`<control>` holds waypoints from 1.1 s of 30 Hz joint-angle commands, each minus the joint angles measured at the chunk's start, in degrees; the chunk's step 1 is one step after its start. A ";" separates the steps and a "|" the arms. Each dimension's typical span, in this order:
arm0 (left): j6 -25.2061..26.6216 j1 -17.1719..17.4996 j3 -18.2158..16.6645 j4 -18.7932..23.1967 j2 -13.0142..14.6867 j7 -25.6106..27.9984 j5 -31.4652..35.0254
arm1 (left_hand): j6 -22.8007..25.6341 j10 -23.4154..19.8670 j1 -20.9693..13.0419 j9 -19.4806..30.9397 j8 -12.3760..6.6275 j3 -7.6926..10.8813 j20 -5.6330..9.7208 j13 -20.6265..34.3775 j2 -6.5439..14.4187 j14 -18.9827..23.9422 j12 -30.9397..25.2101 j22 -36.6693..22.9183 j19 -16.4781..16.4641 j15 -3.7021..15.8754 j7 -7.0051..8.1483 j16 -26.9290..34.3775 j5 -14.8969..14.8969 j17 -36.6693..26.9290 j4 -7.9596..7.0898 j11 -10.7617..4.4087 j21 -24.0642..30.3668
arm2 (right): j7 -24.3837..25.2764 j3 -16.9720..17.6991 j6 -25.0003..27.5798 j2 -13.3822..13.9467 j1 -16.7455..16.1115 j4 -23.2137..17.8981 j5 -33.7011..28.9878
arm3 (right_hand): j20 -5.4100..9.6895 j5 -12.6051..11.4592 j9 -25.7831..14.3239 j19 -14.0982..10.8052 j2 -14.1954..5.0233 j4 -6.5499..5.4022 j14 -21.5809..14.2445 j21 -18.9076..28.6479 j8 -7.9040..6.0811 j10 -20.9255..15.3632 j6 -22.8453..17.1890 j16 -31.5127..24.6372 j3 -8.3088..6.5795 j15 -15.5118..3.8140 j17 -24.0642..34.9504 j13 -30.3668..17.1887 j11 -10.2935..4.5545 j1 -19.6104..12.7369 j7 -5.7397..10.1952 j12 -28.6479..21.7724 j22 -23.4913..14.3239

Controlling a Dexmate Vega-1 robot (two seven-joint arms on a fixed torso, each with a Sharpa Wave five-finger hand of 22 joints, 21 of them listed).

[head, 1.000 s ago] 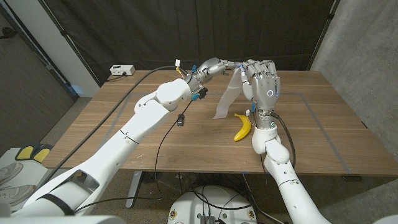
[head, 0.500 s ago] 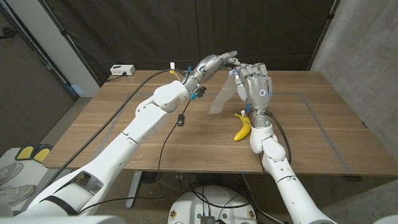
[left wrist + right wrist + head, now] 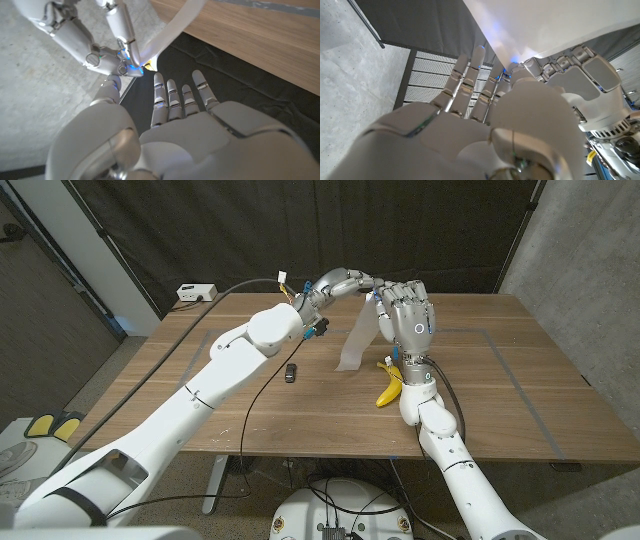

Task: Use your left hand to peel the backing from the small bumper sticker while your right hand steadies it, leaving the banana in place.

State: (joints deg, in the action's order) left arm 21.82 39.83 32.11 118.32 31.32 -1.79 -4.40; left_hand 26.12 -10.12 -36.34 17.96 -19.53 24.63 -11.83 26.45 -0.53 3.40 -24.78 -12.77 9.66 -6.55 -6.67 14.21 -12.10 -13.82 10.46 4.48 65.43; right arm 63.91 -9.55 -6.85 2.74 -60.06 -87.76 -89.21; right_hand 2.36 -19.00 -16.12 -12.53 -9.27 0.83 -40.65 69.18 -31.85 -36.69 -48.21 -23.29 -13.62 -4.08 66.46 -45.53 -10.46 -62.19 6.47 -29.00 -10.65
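The small bumper sticker (image 3: 358, 335) hangs as a long white strip above the table's far middle, and my right hand (image 3: 405, 315) pinches its top end, palm upright. My left hand (image 3: 345, 283) reaches in beside that top end; in the left wrist view its fingers (image 3: 182, 95) are straight and apart, holding nothing, a little short of the strip (image 3: 175, 25) and the right hand (image 3: 100, 50). The right wrist view shows the strip (image 3: 560, 25) past my right hand's fingers (image 3: 470, 80). The yellow banana (image 3: 389, 386) lies on the table just below the right hand.
A small black object (image 3: 290, 372) lies on the wooden table (image 3: 500, 380) left of the strip. A white box (image 3: 197, 292) sits at the table's far left corner. A dark curtain hangs behind the table.
My left hand rose with its fingers stretched out, then came back down beside the strip's top. The strip's loose lower end swung slightly. The banana stayed put.
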 commanded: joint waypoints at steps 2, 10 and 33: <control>14.70 0.12 -1.55 3.43 -0.33 -4.11 1.38 | 2.07 -0.85 0.80 0.85 -1.16 -0.59 -0.26 0.24 0.62 0.60 -0.22 0.09 2.96 -0.23 -1.49 0.55 1.16 -0.46 -1.99 1.00 0.43 | 0.09 0.64 -0.25 -0.73 -0.16 0.12 0.15 | 6.11 -0.32 -18.50 0.25 -0.52 -0.17 -0.13 0.20 -0.42 -0.24 -0.06 0.09 -0.10 -9.00 0.33 -0.17 0.38 -0.22 -0.17 0.06 -0.18; 4.98 6.49 -5.94 1.45 -2.97 -0.60 -1.86 | 4.22 -2.67 5.51 1.77 -2.04 -3.15 -0.29 0.41 -0.07 1.42 -1.02 0.15 2.60 0.09 -2.42 1.11 2.26 -0.95 -4.18 0.64 0.69 | 0.09 2.60 -2.07 -2.31 -0.43 0.21 0.14 | 6.13 -0.30 -18.43 0.43 -0.60 -0.25 -0.02 0.28 -0.50 -0.05 0.11 0.29 -0.21 -8.98 0.52 -0.33 0.49 -0.22 -0.33 0.21 -0.14; 5.21 2.14 -1.83 -0.16 -4.29 0.16 2.36 | 8.52 -6.28 -0.70 1.78 -2.55 -1.83 -0.22 0.51 0.87 4.78 -2.61 0.44 -1.35 2.52 1.48 1.82 2.13 -0.01 -1.03 -3.16 2.48 | 0.09 4.34 -4.96 -2.60 -1.31 -1.27 0.03 | 6.13 -0.21 -18.12 0.34 -0.57 -0.38 -0.28 0.55 -0.69 -0.26 0.05 0.40 -0.39 -8.96 0.94 -0.57 0.48 -0.16 -0.29 0.30 -0.05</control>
State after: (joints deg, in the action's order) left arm 32.21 44.68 28.39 121.44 27.98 -0.52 -3.12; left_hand 34.48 -15.57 -36.95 19.93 -22.43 23.46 -11.71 26.71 1.42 7.52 -27.00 -12.24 8.81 -4.08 -6.62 15.70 -10.21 -13.83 9.43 1.74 67.42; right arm 64.07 -5.59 -11.32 0.03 -60.82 -88.25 -89.09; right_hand 2.36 -18.96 -20.81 -12.54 -9.47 0.62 -40.66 69.47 -32.08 -36.91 -47.51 -23.07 -13.84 -4.08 67.26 -45.80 -10.25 -62.34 6.16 -29.00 -10.66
